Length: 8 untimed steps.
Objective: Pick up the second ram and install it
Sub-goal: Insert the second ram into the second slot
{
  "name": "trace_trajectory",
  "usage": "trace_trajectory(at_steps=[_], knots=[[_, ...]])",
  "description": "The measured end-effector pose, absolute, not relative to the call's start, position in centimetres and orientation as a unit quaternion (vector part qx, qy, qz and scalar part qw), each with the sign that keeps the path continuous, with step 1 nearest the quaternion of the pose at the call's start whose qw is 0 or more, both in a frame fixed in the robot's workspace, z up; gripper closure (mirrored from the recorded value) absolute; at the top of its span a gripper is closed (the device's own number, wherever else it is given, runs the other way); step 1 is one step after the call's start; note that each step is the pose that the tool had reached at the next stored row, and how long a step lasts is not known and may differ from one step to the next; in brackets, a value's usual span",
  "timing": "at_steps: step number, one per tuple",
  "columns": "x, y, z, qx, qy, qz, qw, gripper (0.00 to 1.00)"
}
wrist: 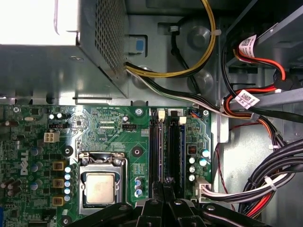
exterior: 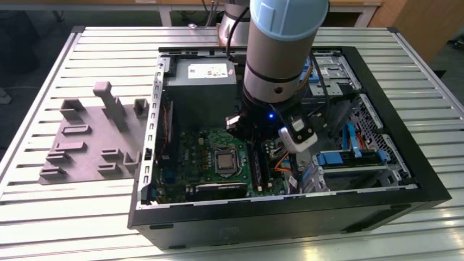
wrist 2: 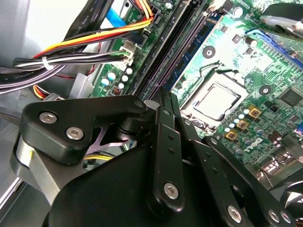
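- End effector [wrist: 164,184], pressed together, poised over one end of the memory slots [wrist: 175,142].
- Likely the installing step; whether the second ram is seated, I cannot tell.
- Seating calls for straight, slot-aligned pressure.

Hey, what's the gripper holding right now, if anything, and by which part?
Cannot be told: the gripper hangs over the black memory slots on the motherboard, its own body hiding any hold.

The arm [exterior: 279,49] stands nearly upright, its wrist [exterior: 270,100] pointing straight down (a small blue light glows on it). In both wrist views the end effector [wrist 2: 164,97] [wrist: 163,187] reaches downward, its black linkage folded inward and its fingers [wrist 2: 163,142] drawn together, the tips meeting.
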<state>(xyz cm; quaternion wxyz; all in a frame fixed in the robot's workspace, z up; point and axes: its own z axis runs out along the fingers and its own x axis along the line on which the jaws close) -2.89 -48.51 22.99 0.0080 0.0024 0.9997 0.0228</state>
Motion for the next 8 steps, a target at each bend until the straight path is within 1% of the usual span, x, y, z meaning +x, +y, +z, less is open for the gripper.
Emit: trace_trajectory(at_steps=[8], knots=[[-2.89, -48.61, 22.93, 0.002, 1.0, 0.023, 0.008, 0.88]])
